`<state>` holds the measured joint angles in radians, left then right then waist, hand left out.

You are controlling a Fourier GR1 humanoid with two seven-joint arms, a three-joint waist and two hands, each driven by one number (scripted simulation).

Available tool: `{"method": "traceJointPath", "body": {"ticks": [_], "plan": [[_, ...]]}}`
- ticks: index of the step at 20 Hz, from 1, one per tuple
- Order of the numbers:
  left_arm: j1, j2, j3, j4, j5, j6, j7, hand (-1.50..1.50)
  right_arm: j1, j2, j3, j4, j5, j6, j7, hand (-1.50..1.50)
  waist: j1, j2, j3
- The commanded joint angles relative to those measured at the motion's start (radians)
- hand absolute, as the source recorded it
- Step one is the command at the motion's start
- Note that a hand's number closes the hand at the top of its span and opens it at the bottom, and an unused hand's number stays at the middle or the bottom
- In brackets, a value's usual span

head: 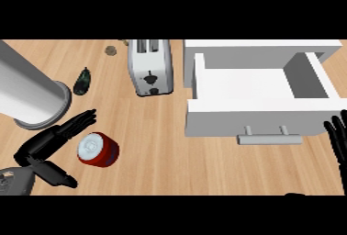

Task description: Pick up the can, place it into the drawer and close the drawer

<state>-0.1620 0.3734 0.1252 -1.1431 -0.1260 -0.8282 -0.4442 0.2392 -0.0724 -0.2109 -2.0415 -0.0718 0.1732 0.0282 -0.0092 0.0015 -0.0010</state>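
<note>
The red can (pixel 97 148) stands on the counter (pixel 163 151) near its left edge, just beyond the spread fingers and thumb of the left hand (pixel 47 147), not yet clasped; the white drawer (pixel 261 110) stands pulled out at the right; the right hand (pixel 337 137) rests at the right edge, fingers straight.
</note>
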Motion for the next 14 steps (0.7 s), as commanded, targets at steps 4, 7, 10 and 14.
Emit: {"method": "traceJointPath", "body": {"ticks": [4, 7, 10, 14], "plan": [[-0.034, 0.045, -0.075, 0.207, -0.109, -0.008, -0.298, -1.5, -0.032, -0.017, -0.013, 0.046, 0.0, 0.014, 0.005, -1.5, -0.003, 0.002, -0.001], [-0.111, 0.044, -0.093, 0.287, -0.101, 0.016, -0.307, -1.5, 0.004, 0.004, -0.007, 0.036, 0.001, 0.022, -0.049, -1.5, -0.011, 0.003, -0.001], [-0.102, 0.042, -0.119, 0.333, -0.101, 0.037, -0.332, -1.5, -0.017, 0.017, 0.019, -0.031, 0.025, -0.01, 0.014, -1.5, -0.006, 0.002, -0.001], [-0.15, 0.05, -0.139, 0.446, -0.118, 0.075, -0.394, -1.5, -0.066, -0.002, 0.002, -0.03, -0.005, -0.011, 0.078, -1.5, -0.009, 0.004, -0.001]]}}
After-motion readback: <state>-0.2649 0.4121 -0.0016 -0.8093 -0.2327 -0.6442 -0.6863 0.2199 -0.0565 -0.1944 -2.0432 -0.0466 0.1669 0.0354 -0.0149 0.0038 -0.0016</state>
